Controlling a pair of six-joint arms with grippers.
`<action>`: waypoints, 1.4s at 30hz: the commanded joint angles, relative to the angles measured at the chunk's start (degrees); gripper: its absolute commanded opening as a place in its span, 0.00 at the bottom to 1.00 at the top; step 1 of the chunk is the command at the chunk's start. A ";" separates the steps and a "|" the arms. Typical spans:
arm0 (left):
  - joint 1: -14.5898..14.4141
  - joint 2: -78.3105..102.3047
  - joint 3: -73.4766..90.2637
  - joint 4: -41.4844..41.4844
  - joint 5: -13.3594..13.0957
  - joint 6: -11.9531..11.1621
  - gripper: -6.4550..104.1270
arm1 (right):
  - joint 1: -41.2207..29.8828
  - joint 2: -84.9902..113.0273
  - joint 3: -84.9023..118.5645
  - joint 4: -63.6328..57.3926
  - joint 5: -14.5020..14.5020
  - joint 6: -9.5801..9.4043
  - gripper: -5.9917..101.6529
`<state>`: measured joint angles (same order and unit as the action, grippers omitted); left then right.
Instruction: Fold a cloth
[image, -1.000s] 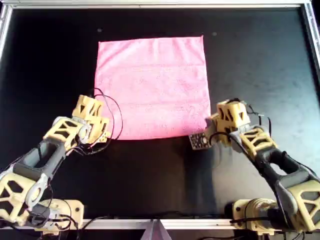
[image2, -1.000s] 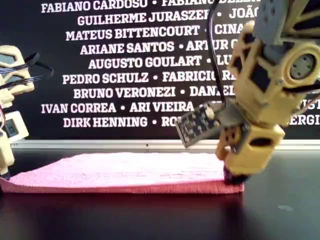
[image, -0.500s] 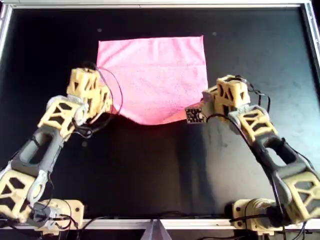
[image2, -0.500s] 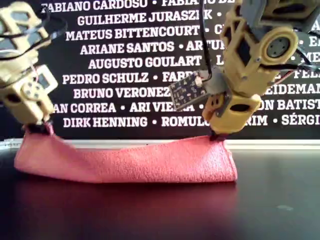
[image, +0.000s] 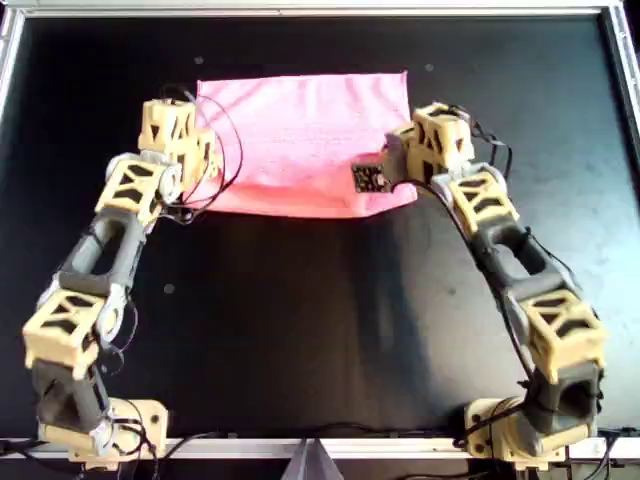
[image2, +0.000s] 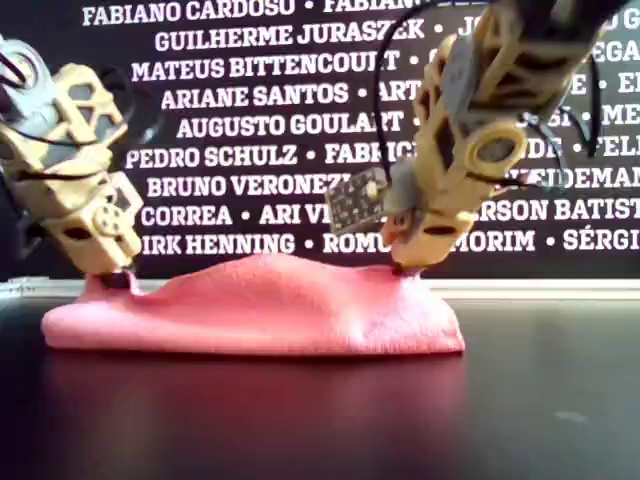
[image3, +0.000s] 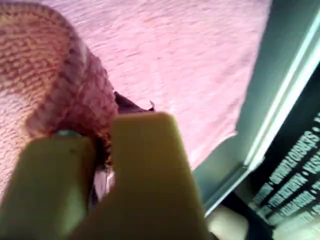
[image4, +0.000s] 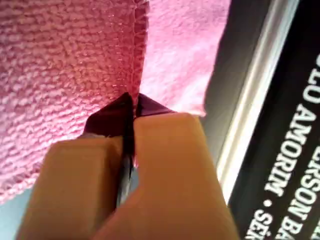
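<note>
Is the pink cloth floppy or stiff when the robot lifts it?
Probably floppy: the cloth sags in a soft hump between the left gripper and the right gripper. It looks light too, since thin pinches at two corners hold it up. It likely won't slip; its weave looks rough.

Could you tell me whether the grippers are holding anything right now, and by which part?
Both hold the cloth: the left gripper and the right gripper each pinch a corner of its lifted edge.
</note>
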<state>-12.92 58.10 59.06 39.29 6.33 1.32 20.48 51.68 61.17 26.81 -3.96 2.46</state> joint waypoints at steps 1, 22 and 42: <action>1.32 -2.55 -14.15 -1.23 0.26 0.26 0.05 | -0.62 -3.60 -15.47 -2.29 0.35 -0.26 0.06; 4.31 -28.39 -49.57 -1.23 0.26 0.26 0.06 | -5.45 -32.52 -55.55 -2.29 0.26 -0.35 0.06; 4.31 -31.03 -51.94 -1.05 0.35 0.26 0.53 | -5.45 -33.84 -55.90 -2.29 0.35 -0.35 0.48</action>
<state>-9.93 23.82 10.81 39.29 7.12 1.32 15.03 16.17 10.72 26.81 -3.96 2.29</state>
